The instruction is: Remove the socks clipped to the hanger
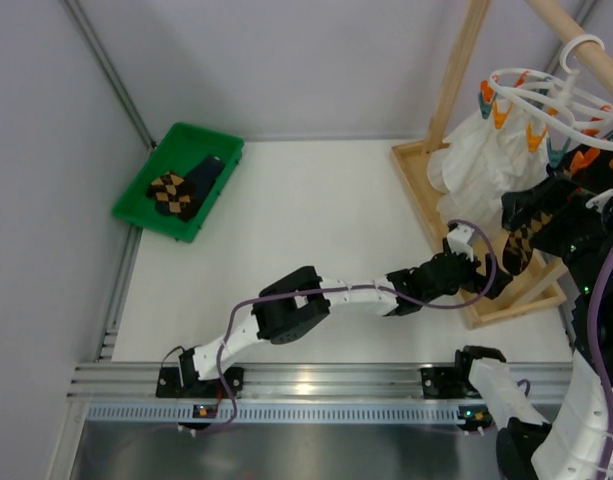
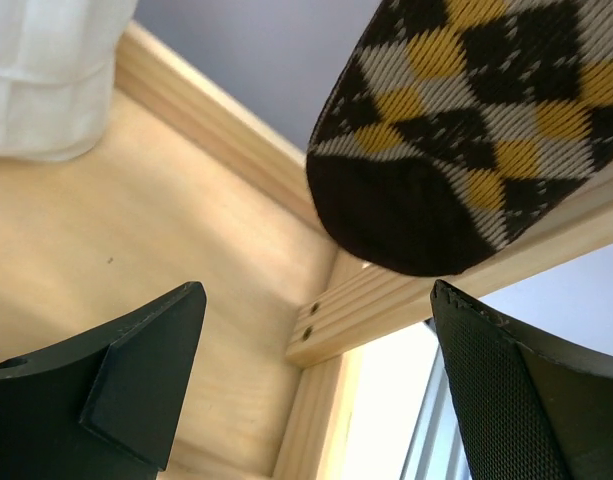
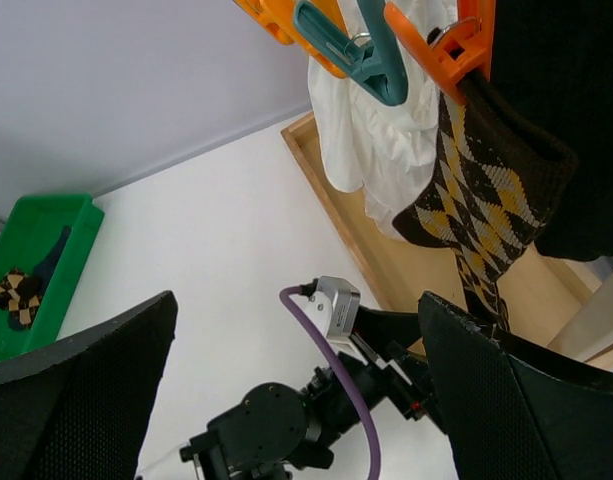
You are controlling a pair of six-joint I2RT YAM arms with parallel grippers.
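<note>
The white ring hanger (image 1: 539,97) hangs by its hook from the wooden rack's top bar at the upper right. An argyle sock (image 3: 476,200) hangs from an orange clip (image 3: 448,45), with a plain dark sock (image 3: 566,120) beside it. My left gripper (image 2: 316,330) is open just under the argyle sock's dark toe (image 2: 416,215) and does not touch it; in the top view it (image 1: 483,268) is at the rack base. My right gripper (image 3: 301,380) is open and empty, raised near the clips. An argyle sock (image 1: 171,192) and a plain sock (image 1: 208,172) lie in the green tray.
The green tray (image 1: 136,212) sits at the far left by the wall. The wooden rack's base frame (image 1: 418,190) and upright post (image 1: 456,70) stand at the right. A large white cloth (image 1: 476,160) hangs from the hanger over the rack base. Metal rails run along the near edge.
</note>
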